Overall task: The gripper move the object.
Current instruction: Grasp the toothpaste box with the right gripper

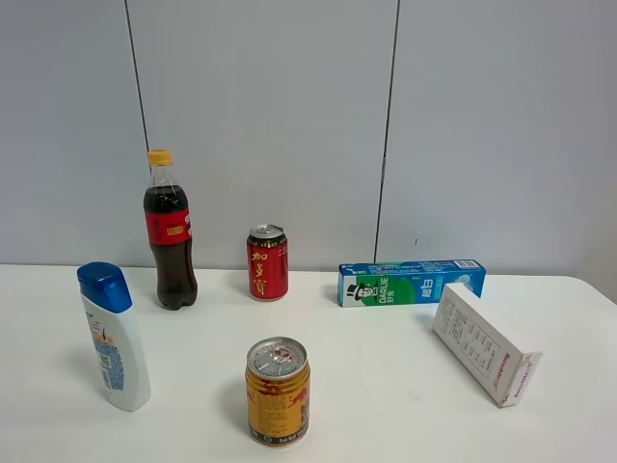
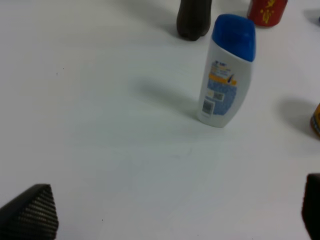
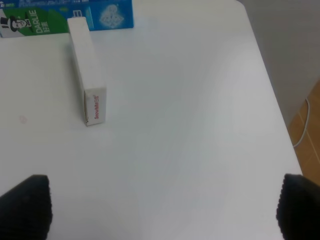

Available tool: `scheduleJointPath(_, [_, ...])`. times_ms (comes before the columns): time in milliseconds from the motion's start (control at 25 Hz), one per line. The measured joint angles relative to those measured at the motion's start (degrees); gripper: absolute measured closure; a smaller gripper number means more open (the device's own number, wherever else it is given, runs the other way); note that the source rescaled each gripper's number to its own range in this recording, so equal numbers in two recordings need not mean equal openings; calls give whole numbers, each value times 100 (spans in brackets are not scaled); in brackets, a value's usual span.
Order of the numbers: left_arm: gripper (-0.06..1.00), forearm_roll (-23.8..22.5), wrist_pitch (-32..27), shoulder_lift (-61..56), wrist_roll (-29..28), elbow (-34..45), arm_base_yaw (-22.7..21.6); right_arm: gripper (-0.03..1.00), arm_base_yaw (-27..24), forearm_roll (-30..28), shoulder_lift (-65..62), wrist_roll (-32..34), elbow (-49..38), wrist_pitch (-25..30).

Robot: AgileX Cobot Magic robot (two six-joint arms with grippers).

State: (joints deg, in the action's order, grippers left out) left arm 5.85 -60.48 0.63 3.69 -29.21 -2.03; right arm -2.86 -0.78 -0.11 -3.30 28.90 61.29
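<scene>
Nearest, two grippers show only in their own wrist views: the left gripper (image 2: 170, 214) and the right gripper (image 3: 162, 207) each hang over bare white table (image 1: 386, 405) with black jaws spread wide and nothing between them. On the high view, read as a dial centred on the tabletop, six things stand or lie: two cans, two bottles, two boxes. A gold can (image 1: 278, 391) stands upright at 6 o'clock, closest to the front edge. The shampoo (image 1: 114, 338), white with a blue cap, stands at 8 o'clock. A white box (image 1: 485, 342) with red print lies at 4 o'clock, slanting back toward the Darlie box (image 1: 412, 282). That long blue-and-green box lies on its side at 2 o'clock, its printed face to the front, well clear of both grippers; whether the white box touches it I cannot tell. A red can (image 1: 267, 262) stands at 12 o'clock, and the cola (image 1: 171, 231), yellow-capped, at 11 o'clock. The left wrist view catches the shampoo whole, only the cola's base, part of the red can and a sliver of the gold can. The right wrist view holds both boxes alone, plus the table's far corner and wooden floor beyond it, which the high view does not show.
</scene>
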Motion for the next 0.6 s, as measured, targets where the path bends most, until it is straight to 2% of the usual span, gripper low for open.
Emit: scheduleJointPath(600, [-6,0,0,0,0,0,0,13,0,0,0,16,0,0])
